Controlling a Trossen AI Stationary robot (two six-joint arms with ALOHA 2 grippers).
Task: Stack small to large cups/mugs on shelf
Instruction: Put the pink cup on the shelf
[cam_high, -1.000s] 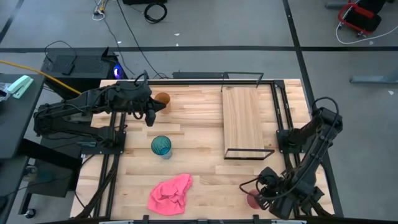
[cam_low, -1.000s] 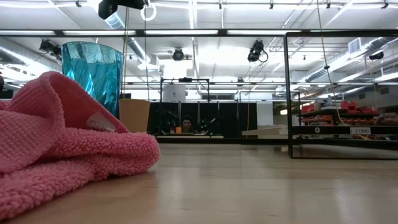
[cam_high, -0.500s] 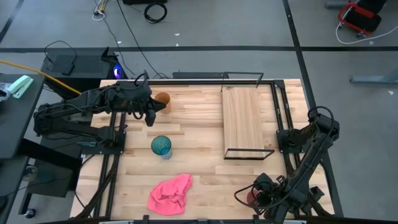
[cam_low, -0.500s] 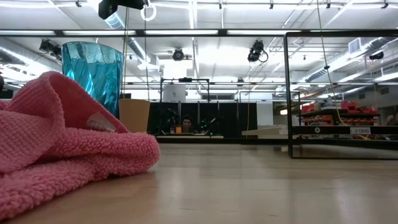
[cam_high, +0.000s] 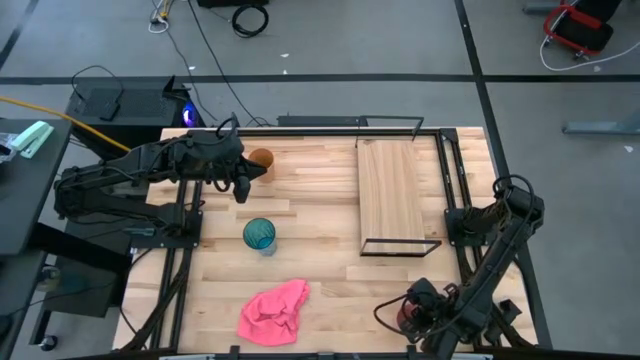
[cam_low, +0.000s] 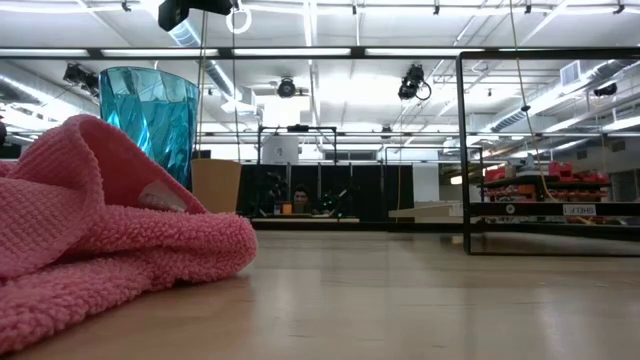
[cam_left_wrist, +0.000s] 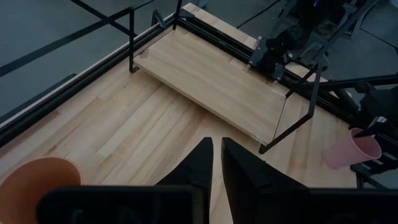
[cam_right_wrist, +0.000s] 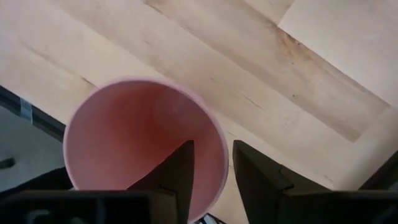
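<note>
Three cups: pink cup (cam_right_wrist: 143, 146), orange cup (cam_high: 261, 159), teal cup (cam_high: 259, 235); all on counter (cam_high: 320, 200), none on shelf (cam_high: 391, 195).
Handling: judged light, rigid, slick; take at rim wall.
Right hand (cam_right_wrist: 211, 168): fingers straddled pink rim, not clamped.
Left hand (cam_left_wrist: 214, 165): narrow, empty, beside orange cup.
One cloth (cam_high: 273, 311).

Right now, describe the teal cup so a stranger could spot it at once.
Start at the left half of the table. The teal cup stands upright between the orange cup and the pink cloth. It alone is see-through blue-green.
</note>
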